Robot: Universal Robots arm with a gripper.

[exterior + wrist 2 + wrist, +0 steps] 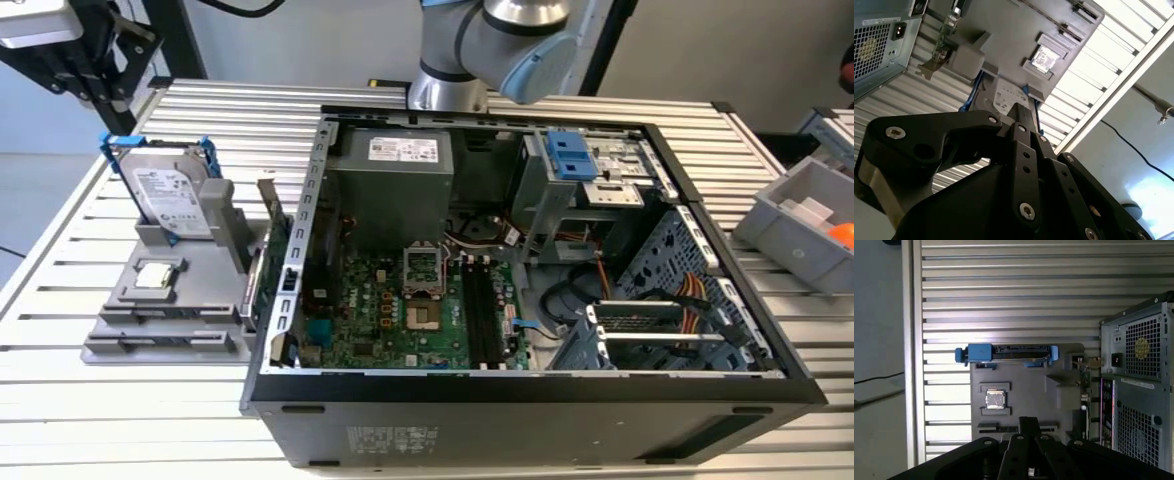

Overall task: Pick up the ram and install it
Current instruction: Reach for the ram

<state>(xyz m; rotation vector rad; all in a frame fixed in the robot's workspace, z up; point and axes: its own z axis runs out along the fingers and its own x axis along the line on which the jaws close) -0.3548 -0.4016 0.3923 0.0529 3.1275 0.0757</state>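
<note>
Broadly, a slatted metal bench (227, 110) carries an open computer case (534, 420), its motherboard (387, 310) facing up. The robot arm (494, 40) rises at the case's 12 o'clock. At the case's 9 o'clock sits a gray holder tray (120, 350) with an upright hard drive (171, 200) on blue rails, an expansion card (276, 250) standing at its case-side edge, and a processor (155, 275). In both wrist views the jaws point toward this tray; they are closed. Where the ram lies I cannot tell.
</note>
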